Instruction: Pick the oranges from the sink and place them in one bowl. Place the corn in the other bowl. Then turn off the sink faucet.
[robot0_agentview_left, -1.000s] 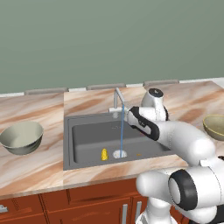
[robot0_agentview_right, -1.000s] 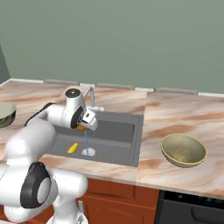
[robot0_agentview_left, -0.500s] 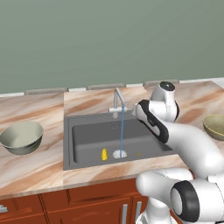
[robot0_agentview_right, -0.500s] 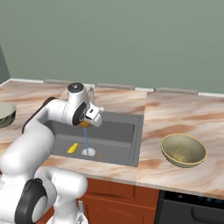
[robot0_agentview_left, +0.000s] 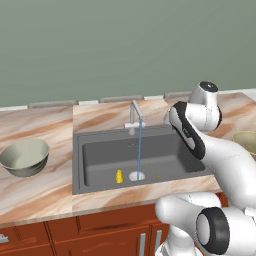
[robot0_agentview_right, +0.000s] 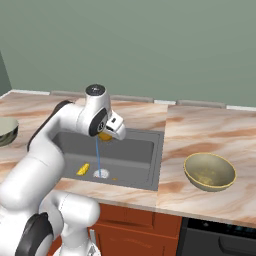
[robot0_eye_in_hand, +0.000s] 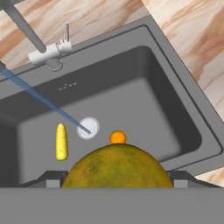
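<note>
1. pale grey-green round bowl with whitish inside (robot0_agentview_left: 25, 156) sits on the marbled tan countertop (robot0_agentview_left: 40, 192) well left of the sink; nothing seen in it.
2. dark-grey rectangular sink basin (robot0_agentview_left: 100, 172): small yellow knobbly corn cob (robot0_agentview_left: 119, 176) lies just left of the round pale drain (robot0_agentview_left: 136, 175); in the hand view the cob's long axis runs up-down; a small round bright-orange fruit (robot0_eye_in_hand: 117, 137) lies just right of the drain.
3. slim silver-grey faucet (robot0_agentview_left: 134, 116) at the basin's back rim; blue water stream (robot0_agentview_left: 139, 150) running, so tap not yet off.
4. two-finger gripper (robot0_agentview_right: 107, 134) raised over the sink, closed around a round orange fruit (robot0_eye_in_hand: 116, 166) held between its tips.
5. wide olive-khaki bowl (robot0_agentview_right: 210, 172) on the counter well right of the sink; it lies to the gripper's right, so the carry likely goes rightward across the sink's right rim.
</note>
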